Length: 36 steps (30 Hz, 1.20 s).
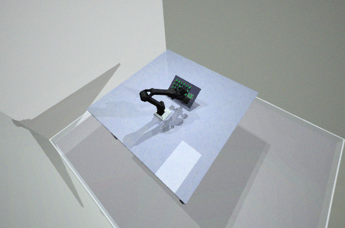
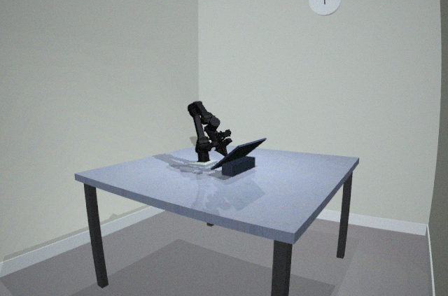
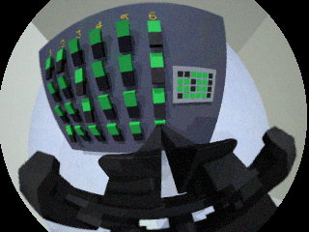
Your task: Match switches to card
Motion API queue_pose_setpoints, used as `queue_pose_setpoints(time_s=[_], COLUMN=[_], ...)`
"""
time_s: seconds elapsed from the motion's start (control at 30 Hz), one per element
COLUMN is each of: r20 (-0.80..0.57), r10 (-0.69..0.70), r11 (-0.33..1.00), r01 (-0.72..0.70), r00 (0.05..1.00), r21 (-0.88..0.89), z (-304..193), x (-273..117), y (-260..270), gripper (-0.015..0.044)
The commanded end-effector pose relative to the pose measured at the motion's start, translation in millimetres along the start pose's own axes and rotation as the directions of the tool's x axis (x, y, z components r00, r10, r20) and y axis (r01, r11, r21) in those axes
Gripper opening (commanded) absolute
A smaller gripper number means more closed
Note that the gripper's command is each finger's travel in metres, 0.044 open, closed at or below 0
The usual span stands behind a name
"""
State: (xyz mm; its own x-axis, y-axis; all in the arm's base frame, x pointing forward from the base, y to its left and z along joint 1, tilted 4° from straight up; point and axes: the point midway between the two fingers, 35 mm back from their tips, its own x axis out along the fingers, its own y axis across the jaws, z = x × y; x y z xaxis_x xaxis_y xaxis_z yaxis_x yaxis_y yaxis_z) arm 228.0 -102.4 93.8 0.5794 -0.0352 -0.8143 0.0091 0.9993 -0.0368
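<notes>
The tilted panel (image 1: 193,100) (image 2: 249,146) (image 3: 193,41) carries a grid of green and dark grey switches in six numbered columns and several rows. The small card (image 1: 190,96) (image 3: 196,82) is right of column 6; its far row shows dark squares at both ends, and its right column looks dark. My gripper (image 2: 226,155) (image 3: 160,127) is shut and empty. Its tips are at the nearest switch of column 6, hiding most of it; only a green strip shows. Contact is not clear. The column 6 switch (image 3: 158,96) just beyond is uncovered. Exact raised halves are hard to tell.
A dark block (image 2: 239,166) supports the panel from behind on the table (image 1: 217,108) (image 2: 162,184). The arm's pale base (image 1: 162,114) stands in front of the panel's near edge. A white rectangle (image 1: 178,165) lies on the table toward one corner.
</notes>
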Motion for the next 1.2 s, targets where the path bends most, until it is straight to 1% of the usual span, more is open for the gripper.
queue_pose_setpoints(time_s=[0.0, 1.17], r20=[-0.002, -0.002], r10=[-0.004, -0.004], r11=[1.0, 1.0], r01=[0.004, 0.004], r00=[1.0, 1.0], r21=[0.004, 0.004], z=[-0.4, -0.2], x=[1.0, 5.6], y=[-0.6, -0.6], gripper=[0.0, 0.0])
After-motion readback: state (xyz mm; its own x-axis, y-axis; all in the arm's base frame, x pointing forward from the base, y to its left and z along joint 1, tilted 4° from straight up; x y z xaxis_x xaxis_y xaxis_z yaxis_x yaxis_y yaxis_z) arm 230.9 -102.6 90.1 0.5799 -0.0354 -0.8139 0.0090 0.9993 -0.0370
